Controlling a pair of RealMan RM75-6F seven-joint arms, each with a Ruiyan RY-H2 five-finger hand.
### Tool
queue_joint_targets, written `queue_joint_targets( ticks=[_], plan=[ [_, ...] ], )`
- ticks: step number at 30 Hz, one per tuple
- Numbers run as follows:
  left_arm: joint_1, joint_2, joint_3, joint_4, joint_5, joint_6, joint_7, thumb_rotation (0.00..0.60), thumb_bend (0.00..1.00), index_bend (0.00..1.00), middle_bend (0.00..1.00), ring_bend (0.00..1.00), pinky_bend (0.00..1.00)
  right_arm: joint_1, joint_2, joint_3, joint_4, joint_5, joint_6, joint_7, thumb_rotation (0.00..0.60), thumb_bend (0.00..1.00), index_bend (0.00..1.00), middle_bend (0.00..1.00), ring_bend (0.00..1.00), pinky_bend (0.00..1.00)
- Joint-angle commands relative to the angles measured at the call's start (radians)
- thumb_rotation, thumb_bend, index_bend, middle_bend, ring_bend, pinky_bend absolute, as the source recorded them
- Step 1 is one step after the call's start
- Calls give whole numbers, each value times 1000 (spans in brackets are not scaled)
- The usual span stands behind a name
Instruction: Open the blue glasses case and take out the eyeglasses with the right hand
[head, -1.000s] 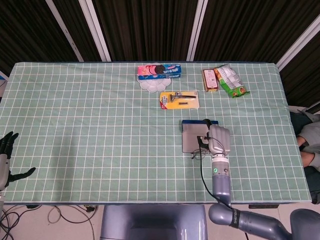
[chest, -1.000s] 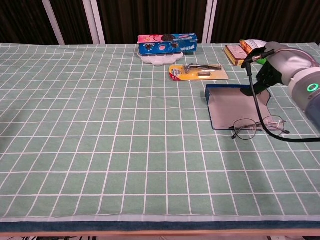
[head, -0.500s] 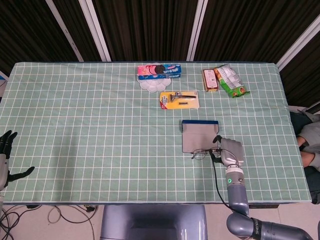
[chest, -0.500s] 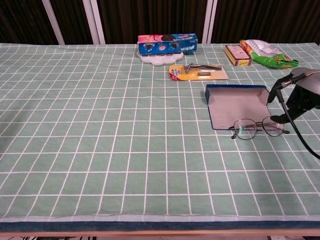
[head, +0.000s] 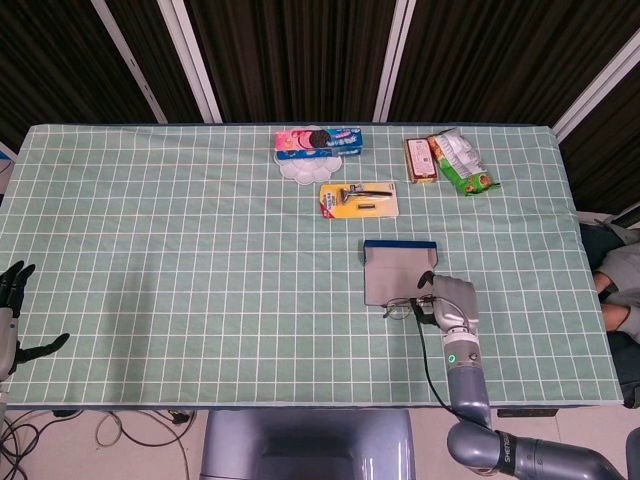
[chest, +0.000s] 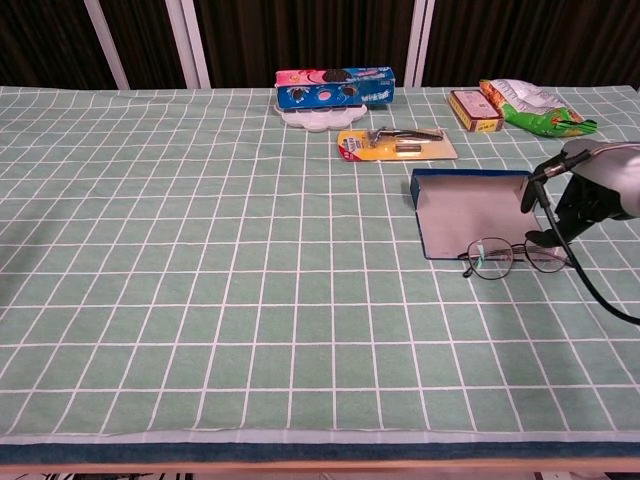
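The blue glasses case (head: 398, 272) (chest: 470, 208) lies open right of the table's middle, its pale grey lining facing up. The eyeglasses (head: 402, 308) (chest: 515, 257) rest on the cloth at the case's near edge. My right hand (head: 450, 298) (chest: 590, 190) hovers at the glasses' right end, fingers hanging down and apart, with nothing visibly gripped. Whether a fingertip touches the frame is unclear. My left hand (head: 12, 310) stays at the table's near left corner, fingers spread, and shows only in the head view.
A razor pack (head: 359, 200) lies behind the case. A cookie box (head: 318, 142) on a white dish stands further back. A snack box (head: 419, 160) and a green bag (head: 460, 160) are at the back right. A cable (chest: 570, 260) hangs from my right wrist.
My right hand left the open case, swung right and toward the table's near edge, then came back a little left to the glasses' right end. Glasses, case and left hand stayed put.
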Motion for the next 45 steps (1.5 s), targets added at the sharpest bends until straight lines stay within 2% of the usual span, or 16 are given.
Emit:
queue_joint_targets(
  ticks=[1, 36, 45],
  plan=[
    [0, 0, -1, 0, -2, -1, 0, 600, 22, 0, 0, 0, 0, 4, -4, -4, 9, 5, -5, 1, 600, 394, 437, 966, 984, 1000],
    [-4, 2, -6, -1, -19, -13, 1, 600, 22, 0, 0, 0, 0, 24, -65, -21, 118, 70, -36, 27, 600, 455, 501, 966, 984, 1000],
    [-5, 2, -7, -1, -22, -16, -3, 600, 22, 0, 0, 0, 0, 23, -73, -24, 130, 69, -35, 33, 600, 548, 550, 966, 984, 1000]
  ],
)
